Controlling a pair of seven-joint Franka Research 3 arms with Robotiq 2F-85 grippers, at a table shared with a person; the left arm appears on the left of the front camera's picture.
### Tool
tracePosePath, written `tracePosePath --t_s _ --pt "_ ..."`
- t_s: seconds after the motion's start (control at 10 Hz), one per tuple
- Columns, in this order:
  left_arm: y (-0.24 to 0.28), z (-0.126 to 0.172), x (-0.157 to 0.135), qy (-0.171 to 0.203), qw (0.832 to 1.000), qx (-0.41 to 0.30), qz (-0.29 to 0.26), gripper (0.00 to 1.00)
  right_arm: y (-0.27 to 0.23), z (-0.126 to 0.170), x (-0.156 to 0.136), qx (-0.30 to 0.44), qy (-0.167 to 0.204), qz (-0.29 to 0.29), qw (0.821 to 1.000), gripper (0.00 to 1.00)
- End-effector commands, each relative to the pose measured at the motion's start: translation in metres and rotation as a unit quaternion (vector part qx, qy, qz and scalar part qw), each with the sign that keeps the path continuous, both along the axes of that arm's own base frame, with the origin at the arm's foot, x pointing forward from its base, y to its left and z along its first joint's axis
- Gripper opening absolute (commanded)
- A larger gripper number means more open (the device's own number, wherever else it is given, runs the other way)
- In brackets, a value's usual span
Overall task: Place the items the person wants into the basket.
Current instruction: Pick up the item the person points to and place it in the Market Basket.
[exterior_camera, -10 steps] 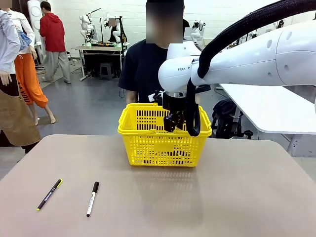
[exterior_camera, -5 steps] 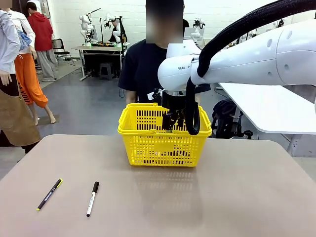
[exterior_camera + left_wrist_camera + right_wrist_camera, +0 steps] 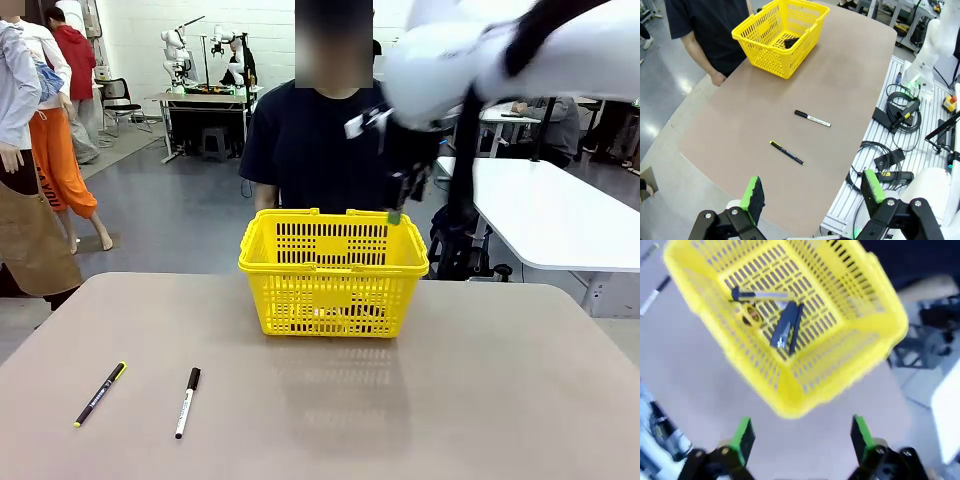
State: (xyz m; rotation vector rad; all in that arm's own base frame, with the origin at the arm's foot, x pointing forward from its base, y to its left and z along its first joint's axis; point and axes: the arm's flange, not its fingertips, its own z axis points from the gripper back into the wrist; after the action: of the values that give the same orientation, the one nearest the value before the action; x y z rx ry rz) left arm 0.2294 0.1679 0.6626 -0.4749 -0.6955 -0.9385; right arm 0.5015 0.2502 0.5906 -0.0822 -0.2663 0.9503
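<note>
Beige surface [image 3: 480,400] carries the yellow basket [image 3: 333,290] at its far edge, in front of the person [image 3: 310,140]; inside lie the stapler [image 3: 786,326], utility knife [image 3: 760,295] and tape measure [image 3: 751,315]. Right claw [image 3: 800,440] hangs released above the basket, left claw [image 3: 812,192] released and empty, with two pens [image 3: 187,402] lying near the robot's side.

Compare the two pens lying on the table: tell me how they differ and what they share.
Colour: the left pen has a black barrel with yellow ends; the right pen has a white barrel with a black cap.
Pose: the left pen lies on a clear diagonal in the front view; the right pen lies closer to straight along the view.
Shared: both lie flat on the table, apart from each other and outside the yellow basket.
</note>
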Motion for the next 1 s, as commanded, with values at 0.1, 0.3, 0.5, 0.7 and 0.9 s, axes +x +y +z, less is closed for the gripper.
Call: tracePosePath --t_s 0.1,0.3,0.5,0.7,0.9 --pt "0.001 0.000 -0.001 -0.009 1.000 -0.005 -0.010 1.00 -0.121 -0.033 -0.141 0.052 -0.033 -0.024 0.998 1.00" --pt "0.001 0.000 -0.001 -0.009 1.000 -0.005 -0.010 1.00 -0.165 -0.076 -0.168 0.071 -0.032 -0.029 0.997 1.00" --pt "0.001 0.000 -0.001 -0.009 1.000 -0.005 -0.010 1.00 -0.186 -0.108 -0.167 0.090 -0.022 -0.032 0.995 1.00" --pt "0.001 0.000 -0.001 -0.009 1.000 -0.005 -0.010 1.00 -0.189 -0.125 -0.159 0.114 -0.012 -0.066 0.991 1.00" --pt "0.001 0.000 -0.001 -0.009 1.000 -0.005 -0.010 1.00 -0.192 -0.094 -0.162 0.088 -0.014 -0.047 0.995 1.00"
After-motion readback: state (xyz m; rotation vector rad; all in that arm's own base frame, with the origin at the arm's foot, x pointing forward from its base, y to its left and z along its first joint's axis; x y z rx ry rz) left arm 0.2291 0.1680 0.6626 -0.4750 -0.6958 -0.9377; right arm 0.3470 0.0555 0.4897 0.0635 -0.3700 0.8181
